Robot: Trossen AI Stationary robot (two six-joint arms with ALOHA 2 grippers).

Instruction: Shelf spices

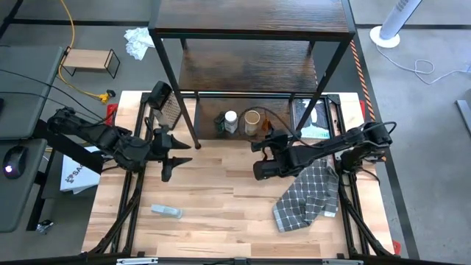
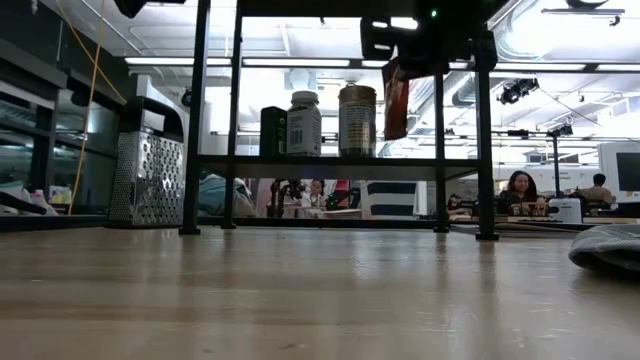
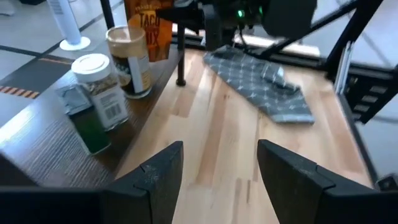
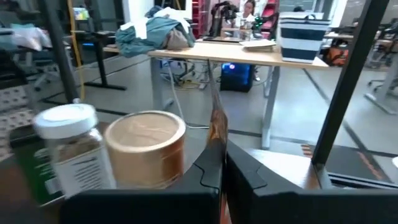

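Shelf (image 1: 250, 29): three-tier rack, dark wood-grain boards in a black metal frame, standing at the far side of the table (image 1: 221, 213).

Spices on the lowest board, in a row: dark jar (image 2: 273, 131), green-labelled in the left wrist view; white-capped jar (image 2: 304, 124) just beside it; tan-lidded brown jar (image 2: 357, 121) next along.

Reddish-brown packet (image 2: 396, 100): pinched at its side edge by the right gripper (image 4: 217, 163), whose fingers are closed flat on the thin packet; it hangs above the lowest board just beside the tan-lidded jar, apparently not resting on the board, though the low view is backlit here. Printed front reads "TACO" in the left wrist view.

Left gripper (image 3: 219, 163): fingers part open, holding nothing, above the bare table in front of the shelf's left end, pointing toward the jars.

Other items: metal box grater (image 2: 147, 170), upright at the shelf's left end; grey checked cloth (image 1: 309, 195), crumpled on the table's right side under the right arm; small clear flat plastic object (image 1: 166, 211), on the near left of the table
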